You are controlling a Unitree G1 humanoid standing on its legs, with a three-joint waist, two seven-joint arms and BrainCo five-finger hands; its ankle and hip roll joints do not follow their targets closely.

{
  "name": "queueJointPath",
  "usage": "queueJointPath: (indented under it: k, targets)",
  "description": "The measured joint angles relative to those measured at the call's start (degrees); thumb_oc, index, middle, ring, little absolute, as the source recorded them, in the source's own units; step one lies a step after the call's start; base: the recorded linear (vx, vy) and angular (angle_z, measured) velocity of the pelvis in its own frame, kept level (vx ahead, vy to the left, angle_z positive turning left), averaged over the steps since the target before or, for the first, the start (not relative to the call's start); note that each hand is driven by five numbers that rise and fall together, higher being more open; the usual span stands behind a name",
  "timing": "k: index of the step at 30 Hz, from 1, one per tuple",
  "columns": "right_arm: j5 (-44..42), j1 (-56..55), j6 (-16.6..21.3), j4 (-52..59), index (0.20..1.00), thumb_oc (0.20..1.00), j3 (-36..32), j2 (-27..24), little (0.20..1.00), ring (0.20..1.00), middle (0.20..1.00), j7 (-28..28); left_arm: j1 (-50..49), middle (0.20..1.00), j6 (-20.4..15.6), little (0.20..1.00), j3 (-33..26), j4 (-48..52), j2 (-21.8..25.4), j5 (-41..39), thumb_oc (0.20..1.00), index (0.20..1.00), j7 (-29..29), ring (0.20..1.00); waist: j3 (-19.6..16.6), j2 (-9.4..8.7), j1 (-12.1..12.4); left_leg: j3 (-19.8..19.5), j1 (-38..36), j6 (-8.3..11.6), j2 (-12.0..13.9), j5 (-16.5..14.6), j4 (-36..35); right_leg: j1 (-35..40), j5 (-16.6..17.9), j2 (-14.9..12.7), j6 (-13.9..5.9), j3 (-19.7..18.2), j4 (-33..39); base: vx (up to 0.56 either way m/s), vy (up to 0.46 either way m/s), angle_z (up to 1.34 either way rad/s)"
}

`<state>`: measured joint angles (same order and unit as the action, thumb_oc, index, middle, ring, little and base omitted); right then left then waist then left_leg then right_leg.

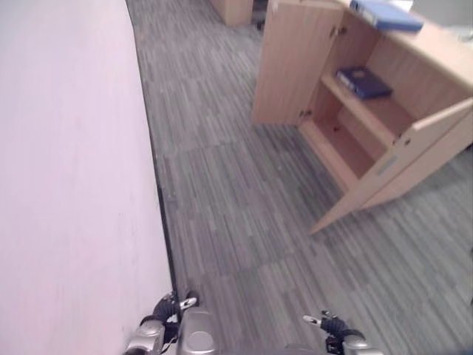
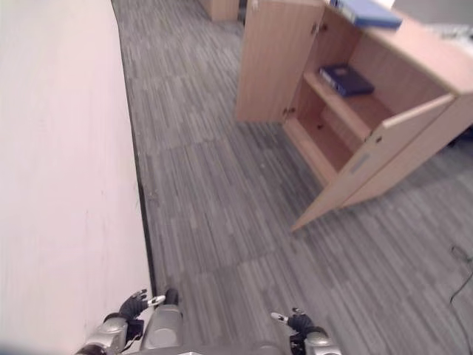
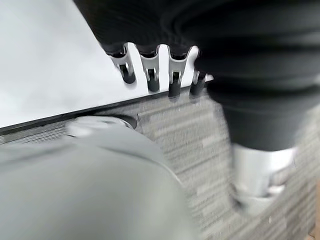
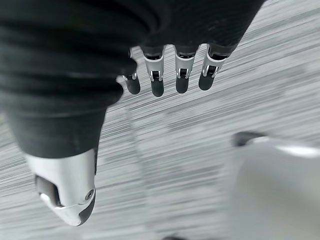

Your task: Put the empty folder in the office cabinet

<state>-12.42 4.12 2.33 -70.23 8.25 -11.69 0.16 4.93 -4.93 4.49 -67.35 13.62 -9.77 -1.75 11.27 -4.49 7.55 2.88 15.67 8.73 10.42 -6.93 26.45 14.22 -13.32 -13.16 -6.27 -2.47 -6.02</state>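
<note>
Silver, dark-tipped fingers hang straight and relaxed on both hands, holding nothing. The left hand shows low beside the pale wall; the right hand hangs over the grey striped carpet. Well ahead, the wooden cabinet stands with both doors open. A dark blue folder lies on its middle shelf, and a lighter blue folder lies on its top.

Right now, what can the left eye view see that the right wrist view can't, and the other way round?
The left eye view takes in the open cabinet, a dark blue folder on its shelf, a lighter blue folder on top and the pale wall. The right wrist view gives the right hand from close up, fingers relaxed, holding nothing. Both show the grey striped carpet.
</note>
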Motion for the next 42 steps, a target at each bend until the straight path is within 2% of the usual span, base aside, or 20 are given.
queueJointPath:
  k: [6, 8, 9, 10, 11, 13, 18, 19, 21, 23, 26, 27, 28, 30, 31, 33, 36, 40, 41, 42]
  targets:
    - [-0.2, -0.3, -1.0, -2.1, 1.000, 1.000, -4.1, -2.0, 1.000, 1.000, 1.000, -0.1, 0.0, 1.000, 1.4, 1.000, 1.3, 1.6, -1.1, -0.1, 1.000, 1.000, 0.2, 1.000, -1.4, 1.98, 0.6, 4.2, -2.7, -4.69, -1.0, -2.1, -1.1, -13.9, 6.9, -1.7, -4.16, 0.4, -22.9, 0.33, 0.358, -0.19]
    - [-2.3, 0.0, -1.0, -1.8, 1.000, 1.000, -6.7, -4.9, 1.000, 1.000, 1.000, -0.2, -0.2, 1.000, 1.5, 1.000, 2.7, 6.8, -3.3, 0.1, 1.000, 1.000, 0.8, 1.000, -0.3, 6.00, -1.8, 6.3, -5.7, -6.06, -1.3, -2.7, -3.4, -21.0, 20.9, -4.0, -3.55, 4.1, -33.4, 0.36, 0.406, -0.22]
    - [-2.3, 0.0, -1.0, -1.8, 1.000, 1.000, -6.7, -4.9, 1.000, 1.000, 1.000, -0.2, -0.2, 1.000, 1.5, 1.000, 2.7, 6.8, -3.3, 0.1, 1.000, 1.000, 0.8, 1.000, -0.3, 6.00, -1.8, 6.3, -5.7, -6.06, -1.3, -2.7, -3.4, -21.0, 20.9, -4.0, -3.55, 4.1, -33.4, 0.24, 0.198, -0.43]
    - [-2.4, -1.0, -1.1, -1.6, 1.000, 1.000, -6.8, -6.2, 1.000, 1.000, 1.000, -0.2, -0.6, 1.000, 1.5, 1.000, 3.3, 8.2, -4.5, 0.1, 1.000, 1.000, 1.0, 1.000, 0.0, 8.77, -3.5, 8.2, -12.2, -7.77, -1.5, -1.8, -9.9, -25.4, 35.5, -5.8, -1.25, 6.8, -38.0, 0.39, 0.273, -0.69]
    - [-3.0, -1.5, -0.9, 0.4, 1.000, 1.000, -6.9, -6.4, 1.000, 1.000, 1.000, -0.1, -0.8, 1.000, 1.4, 1.000, 3.3, 9.1, -3.0, 0.0, 1.000, 1.000, 1.2, 1.000, 0.4, 9.57, -4.5, 9.9, -15.6, -8.26, -2.1, -1.1, -15.1, -29.6, 23.3, -6.4, -2.24, 7.9, -41.6, 0.42, 0.130, -0.69]
    - [-4.7, -2.9, -0.8, 0.2, 1.000, 1.000, -9.5, -6.6, 1.000, 1.000, 1.000, -0.3, 0.8, 1.000, 0.7, 1.000, 4.4, 10.5, 1.7, -0.1, 1.000, 1.000, 1.1, 1.000, 1.3, 9.03, -7.4, 12.6, -22.1, -8.11, -3.8, 0.3, -22.6, -34.0, 12.8, -7.0, -1.52, 19.8, -35.9, 0.43, 0.091, -0.53]
    - [-6.3, -2.9, -0.6, -2.7, 1.000, 1.000, -11.3, -7.9, 1.000, 1.000, 1.000, -1.2, -1.1, 1.000, 0.9, 1.000, 2.4, 10.1, 7.4, -0.5, 1.000, 1.000, 0.9, 1.000, 2.9, 7.69, -10.8, 17.8, -32.5, -5.03, -6.0, -0.5, -31.2, -35.3, 11.4, -5.4, -2.53, 39.0, -12.2, 0.47, -0.010, -0.35]
    - [-6.7, -4.8, -0.6, -2.8, 1.000, 1.000, -11.3, -8.2, 1.000, 1.000, 1.000, -1.4, -2.0, 1.000, 1.3, 1.000, 3.1, 8.9, 6.8, 0.0, 1.000, 1.000, 0.9, 1.000, 2.2, 7.58, -11.4, 19.5, -36.1, -2.11, -6.0, -2.5, -31.3, -35.0, 10.7, -5.0, -0.59, 41.4, -14.3, 0.31, -0.080, -0.37]
    - [-6.7, -7.6, -0.6, -3.6, 1.000, 1.000, -11.6, -8.5, 1.000, 1.000, 1.000, -1.4, -2.9, 1.000, 1.2, 1.000, 5.8, 8.8, 5.5, 0.2, 1.000, 1.000, 1.4, 1.000, 0.6, 8.78, -12.4, 18.6, -39.5, 0.32, -3.2, -4.3, -28.0, -33.5, 13.0, -1.5, 7.84, 36.5, -17.6, 0.43, -0.076, -0.26]
    - [-7.3, -5.7, 0.1, -5.7, 1.000, 1.000, -14.4, -9.1, 1.000, 1.000, 1.000, -1.6, -3.2, 1.000, 0.7, 1.000, 6.3, 8.1, 2.4, -0.1, 1.000, 1.000, 1.2, 1.000, -0.6, 8.87, -12.7, 16.6, -29.5, 1.08, 1.0, -2.0, -0.9, -31.0, 12.4, 3.3, 12.95, 31.2, -14.0, 0.26, -0.125, -1.12]
    - [-9.1, -4.7, -0.4, -6.2, 1.000, 1.000, -15.1, -11.5, 1.000, 1.000, 1.000, -2.8, -0.2, 1.000, -0.5, 1.000, 6.5, 9.7, 0.5, -0.8, 1.000, 1.000, 0.9, 1.000, 0.1, 9.06, -14.7, 2.5, -10.2, 7.94, 0.7, 3.9, 21.0, -23.9, 10.8, 6.9, 12.19, 26.5, -7.7, 0.28, 0.050, -0.97]
    - [-9.2, -3.5, -0.4, -6.5, 1.000, 1.000, -15.0, -11.3, 1.000, 1.000, 1.000, -2.9, 1.4, 1.000, -1.2, 1.000, 6.8, 10.2, 1.3, -1.1, 1.000, 1.000, 0.5, 1.000, 1.2, 7.53, -14.8, 3.4, -4.5, 6.44, 1.2, 5.2, 23.5, -21.6, 10.1, 7.2, 11.42, 24.3, -6.4, 0.38, 0.332, -1.64]
    - [-9.7, -2.3, -0.2, -6.3, 1.000, 1.000, -14.4, -11.2, 1.000, 1.000, 1.000, -2.9, 1.9, 1.000, -1.5, 1.000, 6.9, 8.8, 1.9, -1.1, 1.000, 1.000, 0.4, 1.000, 2.3, 6.86, -15.1, 5.9, -3.3, 5.21, 5.4, 8.2, 7.7, -16.7, 8.8, 8.9, 7.22, 22.0, -2.7, 0.62, 0.771, -1.96]
    - [-11.3, -3.8, -0.2, -5.7, 1.000, 1.000, -13.2, -12.1, 1.000, 1.000, 1.000, -2.8, -0.4, 1.000, -2.0, 1.000, 6.4, 8.9, 2.1, -1.2, 1.000, 1.000, 0.0, 1.000, 2.1, 10.17, -15.0, 0.4, -7.4, 4.99, 14.0, 12.2, -24.3, -15.2, 6.9, 15.3, 6.74, 14.1, -4.7, 0.60, 0.800, -2.19]
    - [-11.3, -3.6, -0.3, -4.7, 1.000, 1.000, -13.5, -12.2, 1.000, 1.000, 1.000, -2.9, 0.0, 1.000, -2.0, 1.000, 6.3, 7.5, 2.3, -1.2, 1.000, 1.000, -0.2, 1.000, 2.7, 10.69, -14.7, -2.2, -8.1, 5.26, 13.9, 12.4, -27.7, -15.2, 6.1, 15.2, 8.98, 13.0, -5.9, 0.50, 0.538, -1.94]
    - [-11.3, -3.4, -0.4, -4.6, 1.000, 1.000, -13.4, -13.1, 1.000, 1.000, 1.000, -2.9, -0.3, 1.000, -1.9, 1.000, 6.2, 6.4, 2.0, -1.7, 1.000, 1.000, -0.5, 1.000, 2.5, 11.01, -13.9, -10.3, -8.4, 6.80, 13.9, 14.7, -31.0, -14.9, 4.0, 14.9, 6.77, 9.5, -7.6, 0.52, 0.531, -1.10]
    - [-11.7, -3.8, -0.4, -4.7, 1.000, 1.000, -15.7, -13.4, 1.000, 1.000, 1.000, -3.1, 1.1, 1.000, -2.2, 1.000, 6.3, 4.2, 1.9, -3.0, 1.000, 1.000, -1.1, 1.000, 2.8, 10.47, -12.9, -13.0, -8.4, 7.27, 13.9, 15.1, -32.0, -13.6, 1.4, 12.1, 5.16, 5.5, -10.1, 0.33, 0.502, -0.57]
    - [-11.8, -4.6, -0.1, -4.2, 1.000, 1.000, -19.3, -16.8, 1.000, 1.000, 1.000, -2.7, -0.7, 1.000, -2.7, 1.000, 7.6, 4.5, 0.7, -3.2, 1.000, 1.000, -1.6, 1.000, 0.9, 12.23, -11.1, -12.0, -9.7, 6.25, 12.3, 15.2, -21.7, -11.2, -2.6, 2.0, -5.38, -0.6, -13.2, 0.23, 0.645, -0.76]
    - [-11.8, -4.6, -0.3, -4.6, 1.000, 1.000, -21.0, -15.0, 1.000, 1.000, 1.000, -3.0, -0.5, 1.000, -2.8, 1.000, 7.7, 4.1, 1.3, -3.2, 1.000, 1.000, -1.6, 1.000, 0.4, 8.97, -12.3, -10.6, -10.1, 8.03, 8.2, 11.2, -22.1, -11.2, -2.5, -2.8, -5.39, 1.7, -15.1, 0.22, 0.688, 0.31]
    - [-11.8, -6.5, -0.4, -4.6, 1.000, 1.000, -21.6, -11.6, 1.000, 1.000, 1.000, -2.4, 0.8, 1.000, -2.6, 1.000, 9.1, 3.7, 2.6, -3.1, 1.000, 1.000, -1.6, 1.000, -0.6, 5.48, -12.1, -7.8, -9.3, 4.71, 5.1, 10.0, -20.9, -11.7, 2.1, -6.7, -4.61, 0.5, -13.1, 0.17, 0.497, 0.43]
